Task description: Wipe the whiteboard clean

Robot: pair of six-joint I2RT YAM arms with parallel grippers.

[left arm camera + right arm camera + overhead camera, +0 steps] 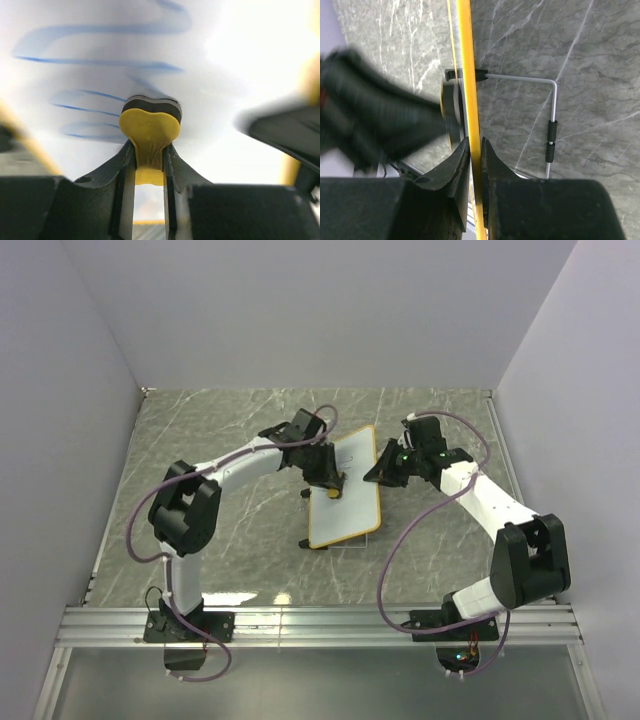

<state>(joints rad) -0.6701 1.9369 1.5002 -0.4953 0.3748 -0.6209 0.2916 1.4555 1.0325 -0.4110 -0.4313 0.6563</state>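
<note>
left to right. left gripper (149, 150): fingers closed on the waist of a yellow bone-shaped eraser (150, 127), whose dark felt face appears to lie against the whiteboard (355, 510). the board stands tilted near the middle of the grey marbled worktop (220, 430). blue scribbles (95, 62): looping lines on the board just beyond the eraser, not wiped. the surface to their right reads plain white, though glare may hide marks there. judged stage: wiping is in hand, and most of the visible writing is yet to be cleared. right gripper (475, 146): fingers shut on the tan-orange frame (466, 60) at the board's right edge, apparently steadying it. behind the board: a bent wire stand (540, 78) with black sleeves; small black feet (304, 543) at the board's left side. possible hindrances: the right gripper sits near the eraser's path toward the right edge, and the propped board may shift under pressure.
</note>
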